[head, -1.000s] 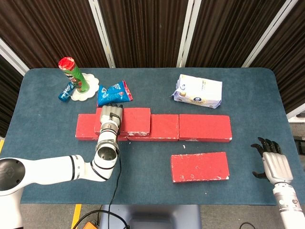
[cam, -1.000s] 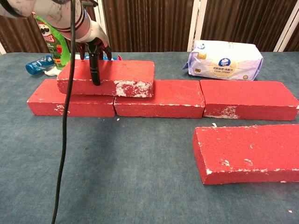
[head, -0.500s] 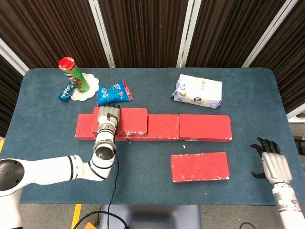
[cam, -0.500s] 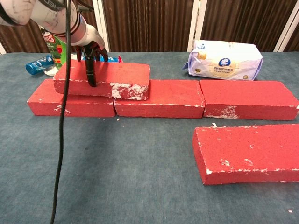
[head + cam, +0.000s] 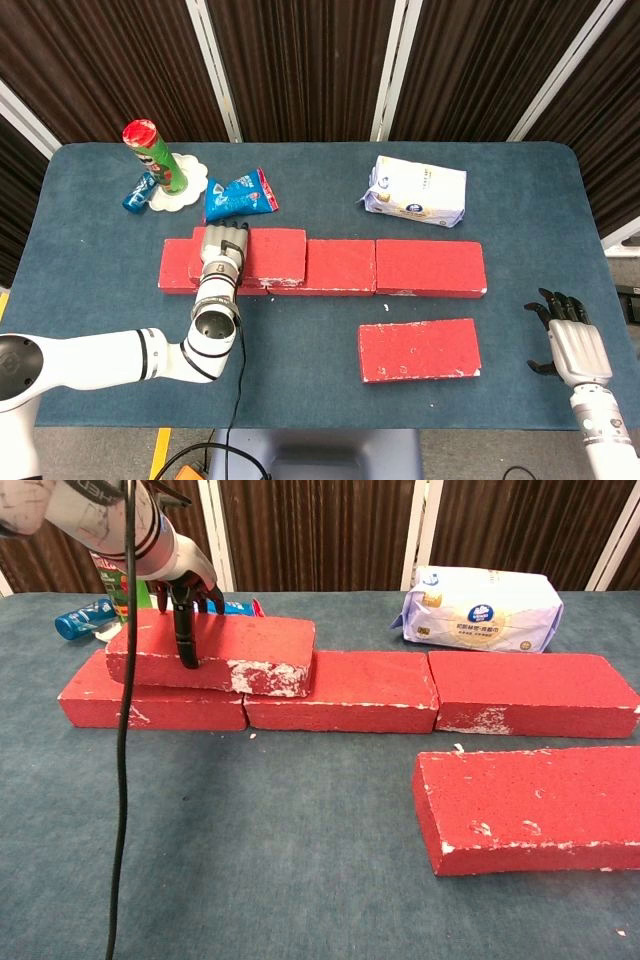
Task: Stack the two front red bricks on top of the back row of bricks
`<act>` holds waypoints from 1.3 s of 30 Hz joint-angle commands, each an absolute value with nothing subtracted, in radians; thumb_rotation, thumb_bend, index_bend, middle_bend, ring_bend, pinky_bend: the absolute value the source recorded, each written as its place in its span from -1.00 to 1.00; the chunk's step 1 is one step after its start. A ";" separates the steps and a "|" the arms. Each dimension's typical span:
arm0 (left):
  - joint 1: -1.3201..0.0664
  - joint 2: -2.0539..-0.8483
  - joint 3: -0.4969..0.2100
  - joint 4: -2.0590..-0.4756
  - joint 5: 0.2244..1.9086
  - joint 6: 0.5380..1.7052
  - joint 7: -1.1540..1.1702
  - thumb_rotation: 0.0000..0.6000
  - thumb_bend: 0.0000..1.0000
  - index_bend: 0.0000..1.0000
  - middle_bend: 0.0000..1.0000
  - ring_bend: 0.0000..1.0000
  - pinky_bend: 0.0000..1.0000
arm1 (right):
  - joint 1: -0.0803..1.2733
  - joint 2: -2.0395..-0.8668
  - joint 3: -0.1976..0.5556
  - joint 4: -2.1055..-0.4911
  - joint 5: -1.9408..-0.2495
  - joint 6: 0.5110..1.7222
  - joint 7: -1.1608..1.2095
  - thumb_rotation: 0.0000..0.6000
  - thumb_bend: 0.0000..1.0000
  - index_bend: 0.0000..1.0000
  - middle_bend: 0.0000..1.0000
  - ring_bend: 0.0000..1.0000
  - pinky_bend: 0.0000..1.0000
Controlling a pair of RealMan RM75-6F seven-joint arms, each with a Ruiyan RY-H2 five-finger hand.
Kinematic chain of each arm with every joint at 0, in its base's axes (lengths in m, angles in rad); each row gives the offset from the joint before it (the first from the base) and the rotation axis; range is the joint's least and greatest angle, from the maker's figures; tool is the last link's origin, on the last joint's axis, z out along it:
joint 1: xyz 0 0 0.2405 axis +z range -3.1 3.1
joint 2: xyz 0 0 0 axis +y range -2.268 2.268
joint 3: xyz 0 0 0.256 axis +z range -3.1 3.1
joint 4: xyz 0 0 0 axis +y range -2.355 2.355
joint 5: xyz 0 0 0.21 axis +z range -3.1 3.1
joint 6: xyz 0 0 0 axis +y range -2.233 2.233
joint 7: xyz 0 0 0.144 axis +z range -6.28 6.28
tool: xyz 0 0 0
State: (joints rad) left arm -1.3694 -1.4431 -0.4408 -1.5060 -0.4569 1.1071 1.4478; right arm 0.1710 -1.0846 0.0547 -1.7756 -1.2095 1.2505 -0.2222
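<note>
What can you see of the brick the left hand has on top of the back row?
The stacked brick is a red rectangular block, rough and foam-like, with white scuffs along its front edge and right corner. It rests on the back row with its left end slightly raised, covering most of the leftmost brick and overlapping the middle one. The left hand grips its left part, fingers over the back edge and one down the front face. It looks roughly parallel to the row.

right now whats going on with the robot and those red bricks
The left hand grips a red brick that sits on top of the left end of the back row, spanning the first joint. The second front brick lies untouched on the table. The right hand hangs open near the table's right edge, holding nothing.
</note>
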 commanded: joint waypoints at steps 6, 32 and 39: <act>-1.359 -1.438 -0.439 -1.517 -0.453 1.109 1.443 1.00 -0.54 -1.00 -0.92 -1.00 -0.73 | 0.169 -1.084 0.054 -1.779 -1.209 1.254 -0.225 1.00 -1.00 -0.30 -0.70 -0.83 -1.00; -1.369 -1.375 -0.494 -1.657 -0.515 1.202 1.456 1.00 -0.54 -1.00 -1.00 -1.00 -0.82 | 0.167 -1.081 0.057 -1.780 -1.209 1.258 -0.214 1.00 -1.00 -0.30 -0.70 -0.83 -1.00; -1.261 -1.245 -0.509 -1.925 -0.179 1.193 1.264 1.00 -0.53 -1.00 -1.00 -1.00 -0.89 | 0.165 -1.080 0.056 -1.774 -1.226 1.263 -0.197 1.00 -1.00 -0.30 -0.70 -0.83 -1.00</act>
State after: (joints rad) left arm -1.3349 -1.3206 -0.5180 -1.7663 -0.4164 1.1964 1.3811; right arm 0.1653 -1.0796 0.0569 -1.7749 -1.2224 1.2620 -0.1985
